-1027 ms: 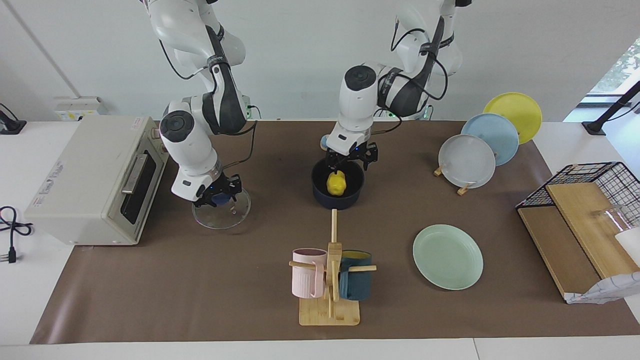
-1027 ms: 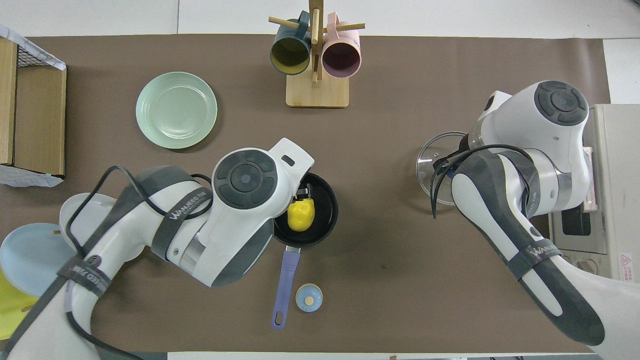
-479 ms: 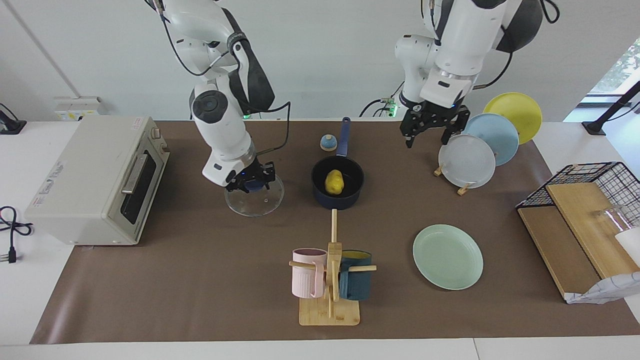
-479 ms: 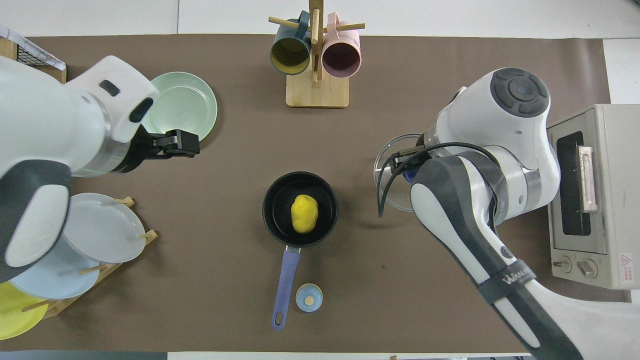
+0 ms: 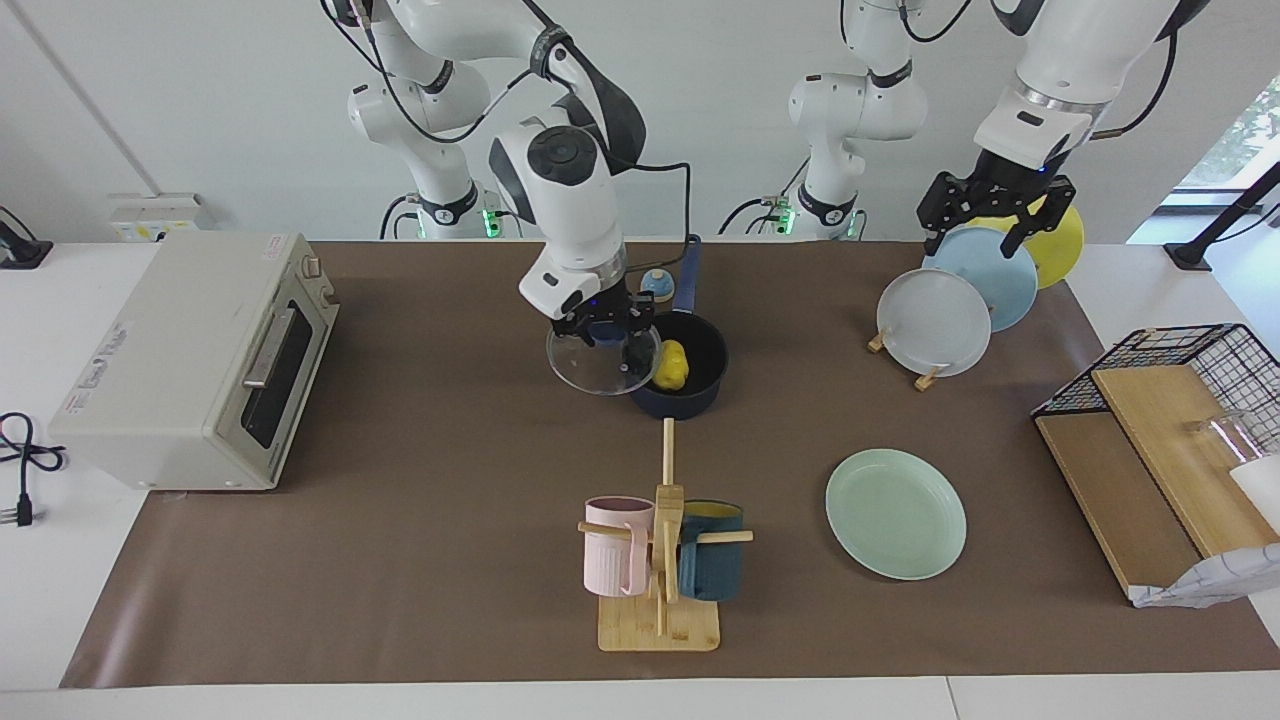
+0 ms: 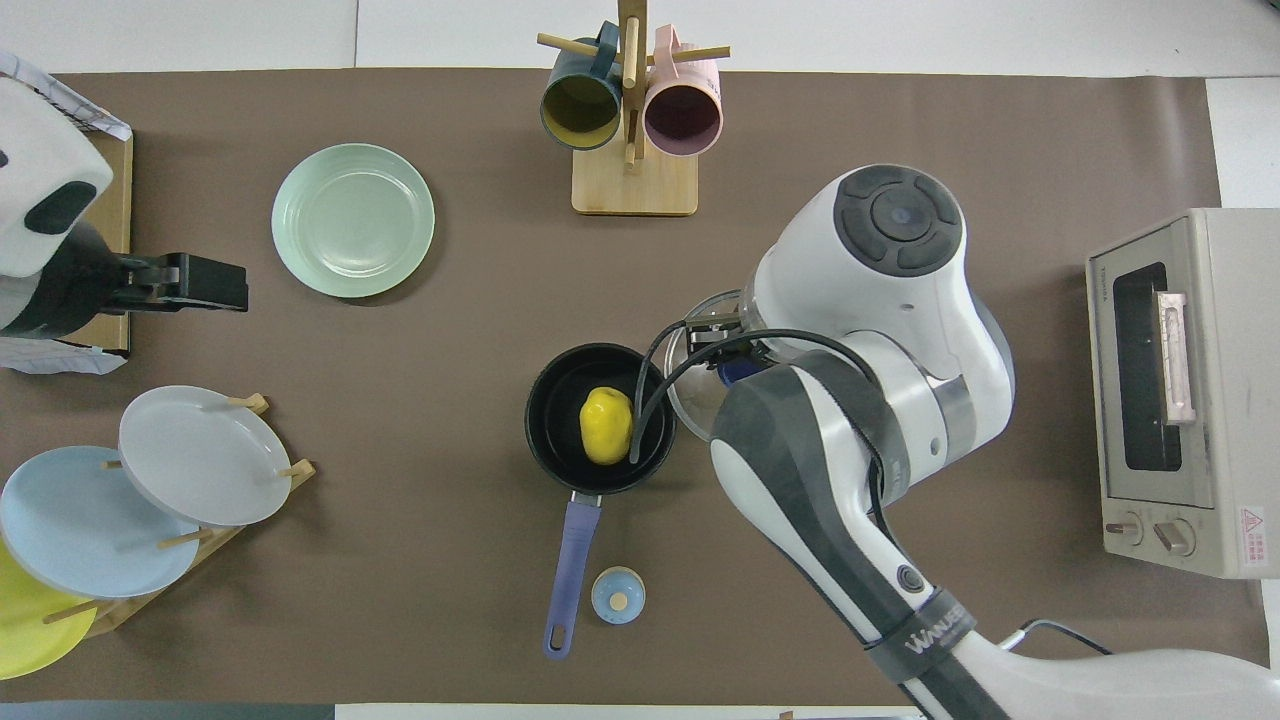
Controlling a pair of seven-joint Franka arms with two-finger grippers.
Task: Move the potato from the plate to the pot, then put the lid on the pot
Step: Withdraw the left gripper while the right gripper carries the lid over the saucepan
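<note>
My right gripper (image 5: 607, 331) is clamped on the lid (image 5: 600, 364), hanging partly over the pot (image 5: 690, 400) with the potato (image 5: 672, 365) inside; my left gripper (image 5: 992, 208) hangs spread apart near the plate rack (image 5: 925, 378).

Lid (image 5: 603, 362): clear glass, glossy. Pot (image 5: 694, 372): dark blue outside, matt black inside. Potato (image 5: 671, 365): smooth, slightly shiny yellow. Plate (image 5: 895, 513): smooth pale green glaze. Desk (image 5: 420, 560): matt brown cover. Mug stand (image 5: 659, 617): bare wood.
</note>
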